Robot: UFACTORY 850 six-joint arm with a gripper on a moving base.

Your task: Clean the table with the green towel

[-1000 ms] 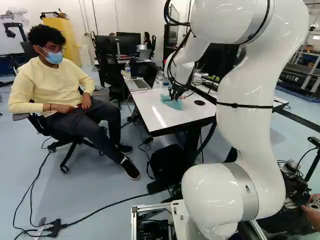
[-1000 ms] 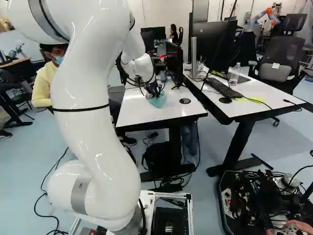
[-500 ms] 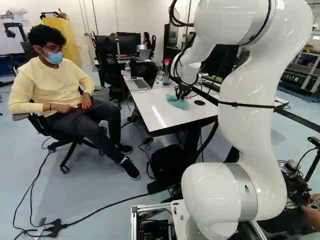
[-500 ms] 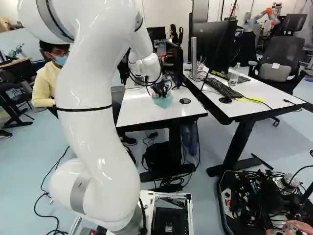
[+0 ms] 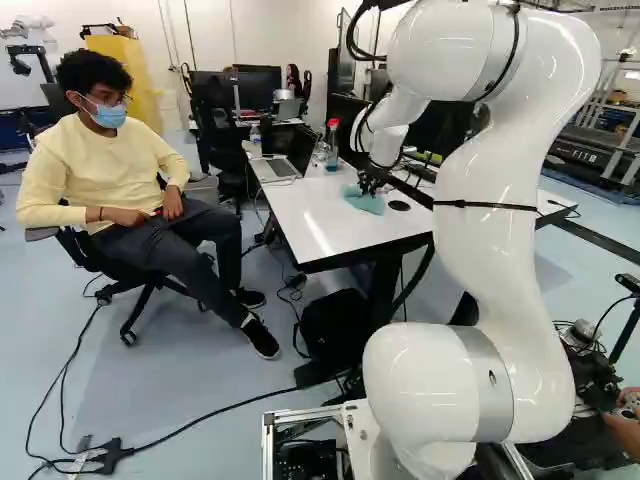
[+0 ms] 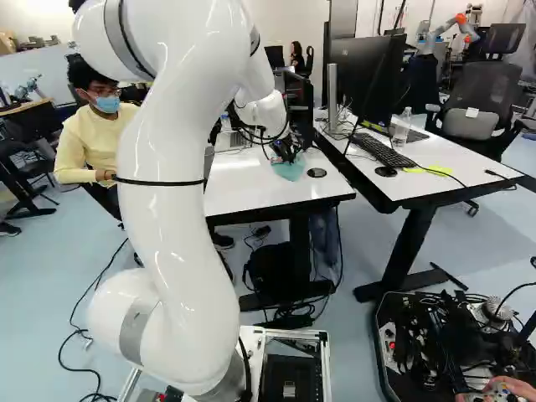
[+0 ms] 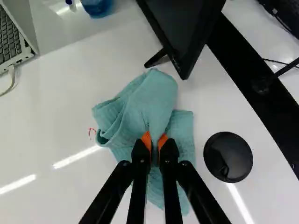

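Pinching the bunched teal cloth towel between both orange pads, the black two-fingered gripper has slid it across the glossy white tabletop nearer the round black disc, seemingly mid-wipe, while a small red mark beside it needs cleaning.

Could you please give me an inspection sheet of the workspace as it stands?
Surface: white table, glossy, with a small red mark beside the towel.
Job's things: green towel, bunched and folded on the table.
Clutter: laptop, bottle and dark screen.
Claw: shut on the towel, orange pads pinching a fold.
Cables: white cable at the laptop; black cable across the floor.
Surroundings: seated person near the table; black bag beneath it.
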